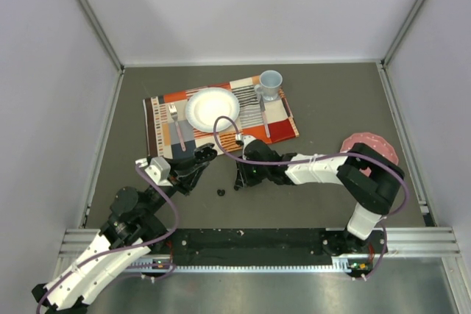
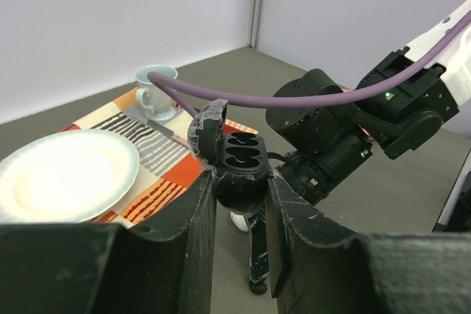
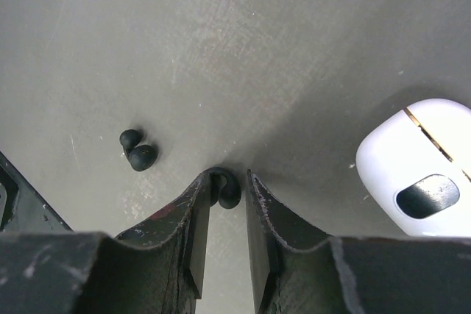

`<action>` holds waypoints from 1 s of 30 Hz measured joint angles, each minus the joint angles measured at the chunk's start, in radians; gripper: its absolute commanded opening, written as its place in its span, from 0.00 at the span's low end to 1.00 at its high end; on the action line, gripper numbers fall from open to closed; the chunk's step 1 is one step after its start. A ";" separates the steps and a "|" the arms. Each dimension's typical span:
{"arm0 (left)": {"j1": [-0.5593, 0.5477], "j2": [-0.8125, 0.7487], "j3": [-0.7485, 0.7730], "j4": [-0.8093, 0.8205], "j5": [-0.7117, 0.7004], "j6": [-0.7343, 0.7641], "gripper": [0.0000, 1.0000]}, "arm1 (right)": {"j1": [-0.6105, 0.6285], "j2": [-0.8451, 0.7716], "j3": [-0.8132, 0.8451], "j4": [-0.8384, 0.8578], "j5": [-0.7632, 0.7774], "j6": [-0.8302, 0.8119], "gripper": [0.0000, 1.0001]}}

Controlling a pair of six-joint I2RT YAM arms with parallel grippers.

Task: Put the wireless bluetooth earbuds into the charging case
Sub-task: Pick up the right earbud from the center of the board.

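Clamps a black charging case [image 2: 239,156], lid open, in the left gripper [image 2: 241,198]; has a black earbud [image 3: 229,193] between the open right gripper [image 3: 224,180] tips, with a second black earbud [image 3: 140,154] and a white case [image 3: 423,178] on opposite sides.

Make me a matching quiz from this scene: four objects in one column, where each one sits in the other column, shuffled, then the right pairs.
1 black charging case with raised lid
2 white glossy charging case
3 pale blue ceramic mug
4 white round paper plate

A upright at the far right corner of the striped patchwork placemat
B flat on the placemat, beside the metal fork
C lying on the bare grey table
D clamped in the left gripper

Pairs: 1-D, 2-C, 3-A, 4-B
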 measured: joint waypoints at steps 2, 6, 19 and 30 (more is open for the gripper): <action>0.000 0.000 0.000 0.000 0.000 0.000 0.00 | 0.000 0.002 0.000 0.004 -0.001 0.000 0.26; 0.000 0.000 0.000 0.000 0.000 0.000 0.00 | 0.000 0.006 -0.003 0.009 0.001 0.000 0.26; 0.000 0.001 0.000 0.000 0.000 -0.001 0.00 | 0.000 -0.006 -0.050 0.086 -0.004 0.009 0.34; 0.000 0.005 0.000 0.003 0.000 -0.005 0.00 | 0.008 -0.010 -0.054 0.089 0.007 0.010 0.34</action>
